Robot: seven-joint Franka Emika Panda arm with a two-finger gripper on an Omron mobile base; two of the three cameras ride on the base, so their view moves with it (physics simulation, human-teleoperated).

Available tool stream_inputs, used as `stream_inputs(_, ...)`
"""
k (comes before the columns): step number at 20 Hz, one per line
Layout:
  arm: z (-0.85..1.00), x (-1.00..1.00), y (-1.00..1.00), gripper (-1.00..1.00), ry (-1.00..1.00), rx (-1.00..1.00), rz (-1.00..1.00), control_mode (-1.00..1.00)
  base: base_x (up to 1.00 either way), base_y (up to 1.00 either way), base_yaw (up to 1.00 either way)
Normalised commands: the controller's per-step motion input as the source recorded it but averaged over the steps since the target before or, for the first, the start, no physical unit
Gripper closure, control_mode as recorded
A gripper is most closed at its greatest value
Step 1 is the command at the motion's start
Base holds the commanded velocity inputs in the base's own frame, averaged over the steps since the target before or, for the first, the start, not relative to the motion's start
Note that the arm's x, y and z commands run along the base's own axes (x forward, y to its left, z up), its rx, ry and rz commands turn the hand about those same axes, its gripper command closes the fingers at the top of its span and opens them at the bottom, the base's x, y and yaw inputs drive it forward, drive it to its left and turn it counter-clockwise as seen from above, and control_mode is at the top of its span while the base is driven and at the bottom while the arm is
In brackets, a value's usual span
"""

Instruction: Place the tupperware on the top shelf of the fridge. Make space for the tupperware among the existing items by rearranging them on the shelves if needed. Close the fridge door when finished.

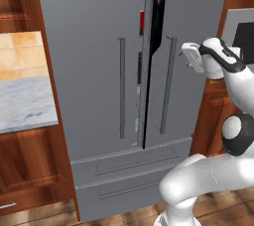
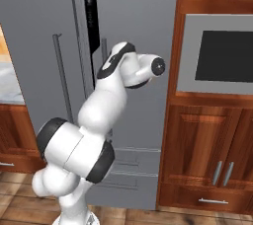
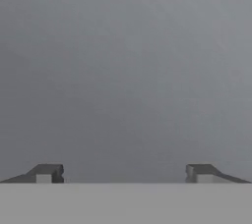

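The grey fridge (image 1: 94,71) stands right in front of me, its right door (image 1: 191,17) ajar by a narrow dark gap (image 1: 158,17). A small red item (image 1: 142,20) shows in that gap. My gripper (image 1: 187,55) hovers beside the right door's bar handle (image 1: 170,84), close to the door face. In the hand view the gripper (image 3: 123,174) is open, its fingertips (image 3: 47,173) wide apart with nothing between them, facing plain grey door. The tupperware is out of view. The top shelf and the other shelves are hidden behind the doors.
Two wide fridge drawers (image 1: 134,165) lie below the doors. A marble counter (image 1: 25,101) on wooden cabinets stands to the left. To the right are a built-in oven (image 2: 222,54) and wooden cabinet doors (image 2: 212,145). My own arm (image 2: 99,110) blocks part of the fridge.
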Motion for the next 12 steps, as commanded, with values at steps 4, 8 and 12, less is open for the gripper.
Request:
stream_inputs(4, -0.04, 1.00, 0.00, -1.00, -0.18, 0.05, -0.25, -1.00, 0.00, 0.00, 0.00)
stream_inputs(8, -0.09, 1.00, 0.02, -1.00, -0.03, 0.01, -0.18, -1.00, 0.00, 0.00, 0.00)
stream_inputs(12, 0.00, 0.96, 0.11, -1.00, 0.01, 0.00, -0.15, -1.00, 0.00, 0.00, 0.00)
